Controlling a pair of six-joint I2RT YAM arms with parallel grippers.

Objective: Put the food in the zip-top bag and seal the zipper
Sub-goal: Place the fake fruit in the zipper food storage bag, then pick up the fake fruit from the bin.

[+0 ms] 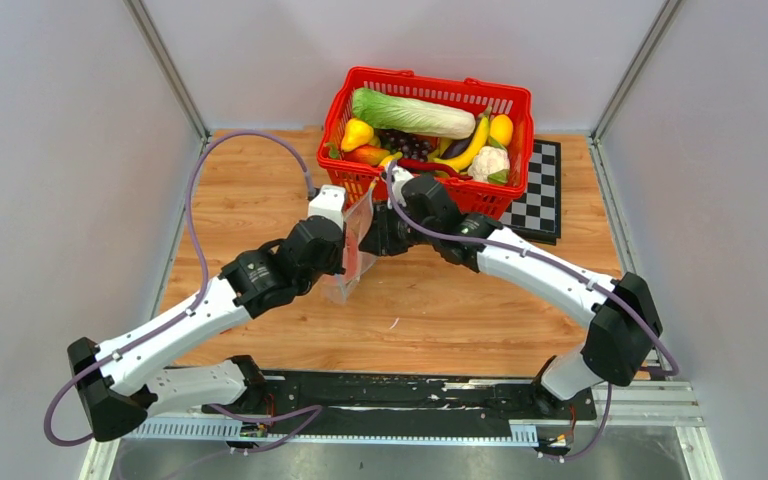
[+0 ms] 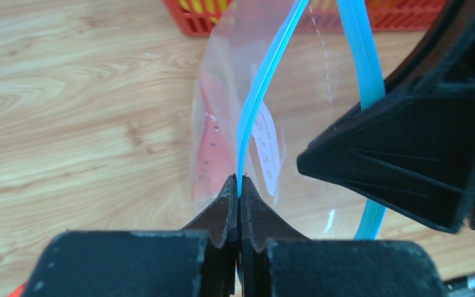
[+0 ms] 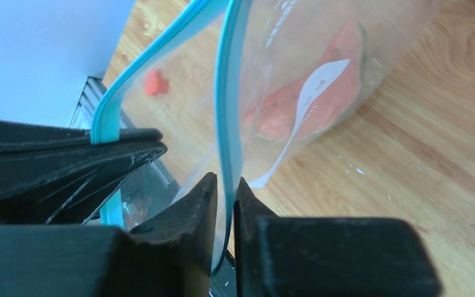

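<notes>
So the bag [image 2: 297, 124] (watermelon slice [image 3: 321, 93] inside) sits just in front of the basket [image 1: 430, 88]. Left gripper [image 2: 239, 185] is clamped tight on the zipper [image 2: 266, 80]; right gripper [image 3: 224, 185] has its jaws a hair apart around it, can't tell if it's pinching.

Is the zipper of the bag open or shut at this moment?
Open. The two strips of the zipper stand well apart in both wrist views; the left gripper pinches one of them.

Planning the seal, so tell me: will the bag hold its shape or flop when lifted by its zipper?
Probably floppy: the bag bows and wrinkles below the zipper pinched by the left gripper. Likely bottom-heavy, since the watermelon slice sits deep inside.
</notes>
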